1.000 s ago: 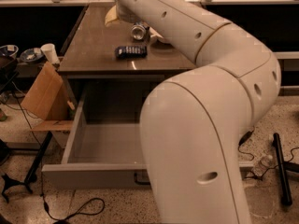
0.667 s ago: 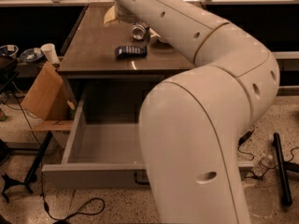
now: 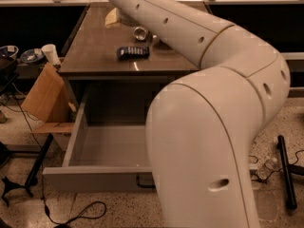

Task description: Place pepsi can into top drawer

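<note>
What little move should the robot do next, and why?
Probably bring the gripper, which is partly hidden behind the arm, down toward the pepsi can. The can lies on the countertop, not yet picked up, and the top drawer already stands open.

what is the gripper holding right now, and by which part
Cannot tell: the gripper is mostly hidden behind the arm. The pepsi can lies on the counter, unheld.
</note>
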`<state>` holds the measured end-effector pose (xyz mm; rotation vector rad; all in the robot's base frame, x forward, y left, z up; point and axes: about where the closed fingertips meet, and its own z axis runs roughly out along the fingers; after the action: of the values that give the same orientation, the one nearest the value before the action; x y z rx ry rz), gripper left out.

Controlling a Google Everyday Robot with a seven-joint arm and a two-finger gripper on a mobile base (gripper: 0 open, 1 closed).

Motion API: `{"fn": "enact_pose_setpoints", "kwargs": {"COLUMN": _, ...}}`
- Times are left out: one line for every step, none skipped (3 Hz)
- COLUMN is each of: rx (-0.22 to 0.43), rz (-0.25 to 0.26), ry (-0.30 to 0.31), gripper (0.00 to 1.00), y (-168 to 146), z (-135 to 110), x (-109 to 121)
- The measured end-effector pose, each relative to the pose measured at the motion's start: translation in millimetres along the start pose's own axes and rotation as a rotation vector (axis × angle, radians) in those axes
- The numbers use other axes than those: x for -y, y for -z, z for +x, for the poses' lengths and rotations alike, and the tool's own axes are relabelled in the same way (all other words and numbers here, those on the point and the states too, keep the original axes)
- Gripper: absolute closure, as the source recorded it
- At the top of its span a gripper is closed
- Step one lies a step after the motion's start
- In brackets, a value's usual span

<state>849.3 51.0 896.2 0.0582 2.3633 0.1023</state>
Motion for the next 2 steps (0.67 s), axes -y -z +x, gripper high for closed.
{"fn": "enact_pose_setpoints", "kwargs": {"rx": 0.050, "rz": 0.016, "ry": -0.056, "gripper": 0.00, "y": -10, "z": -6, "x": 2}}
{"fn": "enact_pose_setpoints", "kwargs": {"rx": 0.103, "rz": 0.048, "ry": -0.120, "gripper": 0.00, "y": -24, "z": -16, "x": 8}}
